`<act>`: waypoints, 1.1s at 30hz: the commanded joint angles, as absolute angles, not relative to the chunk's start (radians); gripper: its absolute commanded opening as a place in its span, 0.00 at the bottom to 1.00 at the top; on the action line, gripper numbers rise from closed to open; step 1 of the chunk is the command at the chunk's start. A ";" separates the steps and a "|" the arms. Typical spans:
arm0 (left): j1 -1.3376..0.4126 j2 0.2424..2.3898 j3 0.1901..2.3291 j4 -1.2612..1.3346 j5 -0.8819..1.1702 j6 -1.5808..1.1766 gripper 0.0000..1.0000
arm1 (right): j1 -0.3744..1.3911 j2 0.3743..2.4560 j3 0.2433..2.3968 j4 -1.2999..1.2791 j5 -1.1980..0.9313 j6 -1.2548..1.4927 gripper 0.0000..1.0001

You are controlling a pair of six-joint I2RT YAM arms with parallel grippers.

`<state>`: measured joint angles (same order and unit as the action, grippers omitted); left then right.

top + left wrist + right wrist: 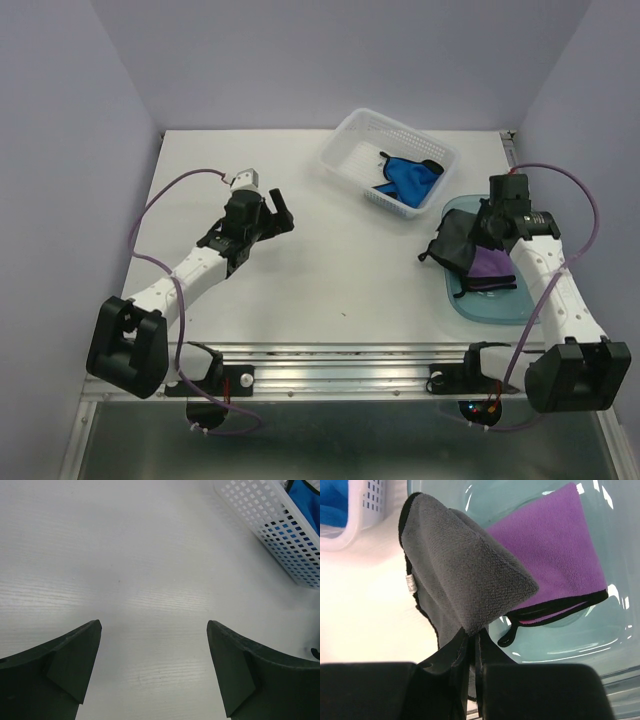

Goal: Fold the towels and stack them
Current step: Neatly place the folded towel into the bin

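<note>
My right gripper (478,232) is shut on a dark grey towel (455,241) and holds it over the left edge of the blue-green tray (520,310). In the right wrist view the grey towel (460,575) hangs folded from the gripper (473,640). A folded purple towel (555,550) with black edging lies in the tray, also in the top view (490,265). A bright blue towel (407,175) lies in the white basket (350,140). My left gripper (277,213) is open and empty over the table; the left wrist view (154,645) shows bare table between its fingers.
The white perforated basket (280,525) stands at the back centre, right of the left gripper. The tray (555,640) sits at the right edge of the table. Purple cables loop beside both arms.
</note>
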<state>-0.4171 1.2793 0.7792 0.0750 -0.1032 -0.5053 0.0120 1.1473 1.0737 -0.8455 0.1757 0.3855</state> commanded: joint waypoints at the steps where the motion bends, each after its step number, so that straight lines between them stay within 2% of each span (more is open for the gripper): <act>1: -0.411 1.292 0.795 0.120 -0.089 -0.485 0.99 | 0.005 1.190 1.060 -0.813 0.199 0.359 0.01; 8: -0.407 1.304 0.796 0.121 -0.084 -0.479 0.99 | 0.006 1.262 1.049 -0.766 0.273 0.330 0.01; 14: -0.402 1.305 0.792 0.124 -0.084 -0.479 0.99 | -0.020 1.278 1.042 -0.744 0.399 0.409 0.01; 24: -0.399 1.332 0.801 0.129 -0.071 -0.480 0.99 | -0.044 1.200 0.947 -0.568 0.371 0.538 0.01; 33: -0.397 1.335 0.799 0.129 -0.063 -0.479 0.99 | -0.077 1.131 0.899 -0.535 0.356 0.618 0.01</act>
